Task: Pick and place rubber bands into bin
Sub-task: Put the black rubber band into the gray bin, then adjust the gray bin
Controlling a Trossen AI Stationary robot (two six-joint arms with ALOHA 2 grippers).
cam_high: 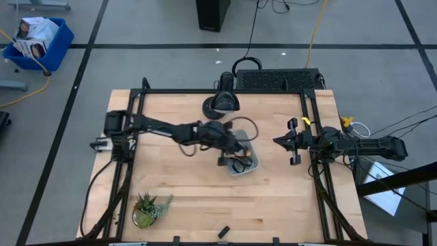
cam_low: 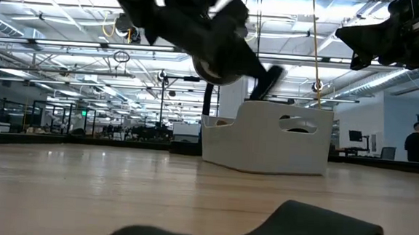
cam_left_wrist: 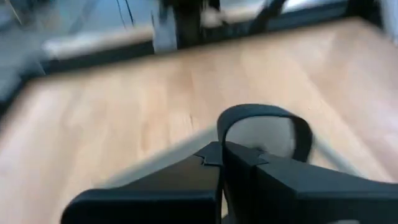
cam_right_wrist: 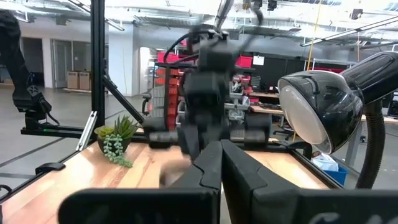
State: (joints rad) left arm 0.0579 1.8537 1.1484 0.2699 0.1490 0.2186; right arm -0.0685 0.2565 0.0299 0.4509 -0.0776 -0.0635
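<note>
The left tool [cam_high: 233, 152] hangs over the whitish bin [cam_high: 242, 164] at mid-bench, fingers together, pinching a black rubber band [cam_left_wrist: 264, 118] that loops up from its tips. Dark bands already lie in the bin. Another dark piece [cam_high: 222, 232] waits near the bench's front edge. The right tool [cam_high: 278, 141] idles at the right, closed and empty.

Grey floor [cam_high: 171, 68] with dark tape lines around the wooden tabletop [cam_high: 184, 184]; blue crate [cam_high: 41, 41] upper left; open hall behind, ceiling trusses [cam_low: 53, 46], bright strip lights, person [cam_low: 417, 141] far right.
</note>
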